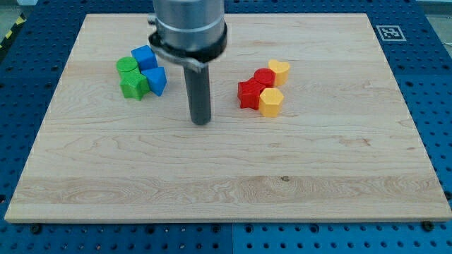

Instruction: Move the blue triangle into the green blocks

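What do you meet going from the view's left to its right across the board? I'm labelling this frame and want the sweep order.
Green blocks → blue blocks → my tip, apart from every block → red blocks → yellow blocks. Within each same-coloured pair the blocks overlap sideways, so I leave that order out.

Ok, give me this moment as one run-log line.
my tip: on board, right of cluster, touching no block | blue triangle: against green blocks | blue cube: same cluster | red/yellow blocks: grouped right
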Action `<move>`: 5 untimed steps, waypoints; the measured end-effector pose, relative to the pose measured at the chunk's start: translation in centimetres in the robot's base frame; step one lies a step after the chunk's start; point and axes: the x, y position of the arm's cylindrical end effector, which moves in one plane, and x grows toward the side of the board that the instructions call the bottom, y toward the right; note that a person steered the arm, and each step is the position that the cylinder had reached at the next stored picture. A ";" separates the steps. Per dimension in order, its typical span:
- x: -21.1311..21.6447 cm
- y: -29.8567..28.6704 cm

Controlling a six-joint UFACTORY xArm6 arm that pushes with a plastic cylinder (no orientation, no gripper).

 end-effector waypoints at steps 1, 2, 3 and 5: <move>-4.6 -2.3; -5.4 -3.1; -6.6 -3.9; -7.2 -7.4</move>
